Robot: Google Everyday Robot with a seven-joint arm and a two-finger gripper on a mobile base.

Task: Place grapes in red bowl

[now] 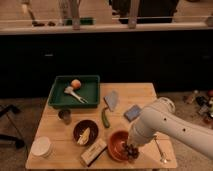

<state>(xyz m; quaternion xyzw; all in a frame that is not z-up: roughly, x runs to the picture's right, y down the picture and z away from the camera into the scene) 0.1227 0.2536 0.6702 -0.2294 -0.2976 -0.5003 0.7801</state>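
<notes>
Gripper (pixel 132 144) holds 1 grape bunch (pixel 131 150) over red bowl (pixel 114 143).

Wooden table (pixel 145 95), tool (pixel 131 148) over smooth red bowl (pixel 112 144)

Single white arm (pixel 172 125), extended from the near right edge, thick rounded forearm sloped up and to the left. Wrist (pixel 139 134) bent downward at the forearm's left end. Gripper (pixel 131 148) at the arm's lowest tip, pointed down, near side of scene, slightly right of centre.
</notes>
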